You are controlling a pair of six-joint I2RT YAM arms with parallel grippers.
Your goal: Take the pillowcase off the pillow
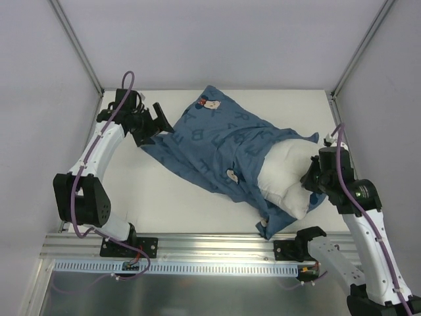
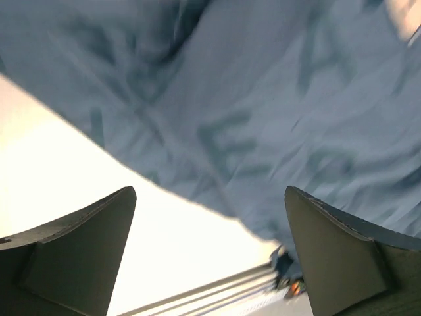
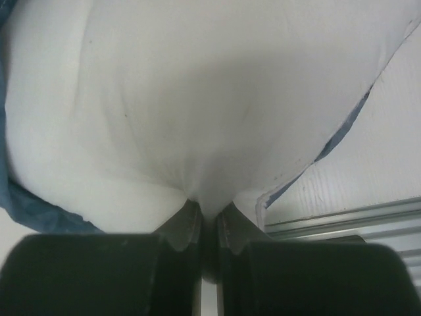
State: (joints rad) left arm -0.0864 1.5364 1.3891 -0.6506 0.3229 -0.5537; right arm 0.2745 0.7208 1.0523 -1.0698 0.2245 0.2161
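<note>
The blue printed pillowcase (image 1: pixel 217 141) lies spread across the table and still covers the far part of the white pillow (image 1: pixel 286 174), whose near end sticks out at the right. My right gripper (image 1: pixel 310 176) is shut on the pillow's exposed end; in the right wrist view the white pillow (image 3: pixel 197 99) is pinched between the fingers, the gripper (image 3: pixel 209 209) at the fold. My left gripper (image 1: pixel 156 125) is open and empty at the pillowcase's far left edge. In the left wrist view its fingers (image 2: pixel 99 237) frame blurred blue pillowcase (image 2: pixel 263 118) and bare table.
The white table (image 1: pixel 164 197) ends at an aluminium rail (image 1: pixel 197 247) along the near edge. Grey walls and frame posts (image 1: pixel 79 46) enclose the back and sides. A strip of blue fabric (image 1: pixel 270 227) hangs near the rail below the pillow.
</note>
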